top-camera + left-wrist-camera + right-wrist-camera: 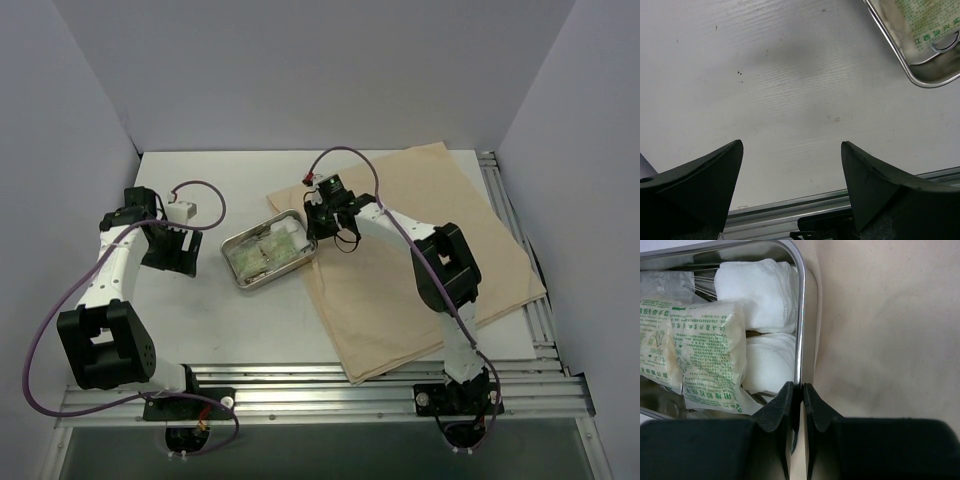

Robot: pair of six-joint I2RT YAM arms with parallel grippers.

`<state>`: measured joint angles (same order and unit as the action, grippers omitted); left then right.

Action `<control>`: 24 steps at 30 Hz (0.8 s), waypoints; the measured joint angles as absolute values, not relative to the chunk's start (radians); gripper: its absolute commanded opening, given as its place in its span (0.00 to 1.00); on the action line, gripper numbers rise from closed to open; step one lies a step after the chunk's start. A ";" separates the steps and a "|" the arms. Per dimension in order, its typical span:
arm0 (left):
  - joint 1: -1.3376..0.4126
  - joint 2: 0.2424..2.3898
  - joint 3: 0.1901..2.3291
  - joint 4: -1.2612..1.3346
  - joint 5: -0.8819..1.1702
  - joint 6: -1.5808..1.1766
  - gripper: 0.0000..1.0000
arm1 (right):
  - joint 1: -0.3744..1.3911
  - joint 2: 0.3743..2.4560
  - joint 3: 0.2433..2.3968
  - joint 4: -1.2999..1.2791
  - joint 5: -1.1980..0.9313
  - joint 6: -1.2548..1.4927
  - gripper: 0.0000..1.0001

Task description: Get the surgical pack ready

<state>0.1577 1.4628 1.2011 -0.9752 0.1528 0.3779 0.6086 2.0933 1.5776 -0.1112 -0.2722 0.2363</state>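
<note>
The steel tray (285, 270) is the reference for everything here. It lies on the white table (250, 180). The tan cloth (430, 230) spreads away from the tray's right side, and its left edge meets the tray there. How far the tray overlaps the cloth cannot be told.

The right gripper (318, 222) is at the tray's right-hand rim. In the right wrist view, the right gripper (801, 390) has its two fingers nearly together with the thin upright wall of the tray (801, 315) pinched between them. One finger is inside the tray and the other is outside, over the cloth (880, 315).

Inside the tray, just beside the gripped wall, lie two white gauze squares (757, 295). The green packets (710, 355) lie farther in from that wall, touching the gauze.

The left gripper (180, 250) is left of the tray and apart from it. In the left wrist view, the left gripper (792, 150) is spread wide and holds nothing, with only bare table between its fingers (710, 175). A corner of the tray (920, 75) shows at the upper right of that view, well clear of both fingers. A green packet (925, 20) and the round metal handle ring of the scissors (945, 42) lie in that corner.
</note>
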 measured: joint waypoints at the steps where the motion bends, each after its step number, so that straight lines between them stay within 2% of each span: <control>1: 0.158 1.463 1.201 -0.975 0.153 0.378 0.89 | 0.613 2.093 1.579 -0.110 -0.272 0.240 0.00; 17: 0.158 1.463 1.201 -0.973 0.144 0.378 0.89 | 0.667 2.093 1.637 -0.060 -0.337 0.337 0.00; 24: 0.158 1.463 1.201 -0.968 0.145 0.378 0.89 | 0.604 2.038 1.504 0.001 -0.319 0.374 0.00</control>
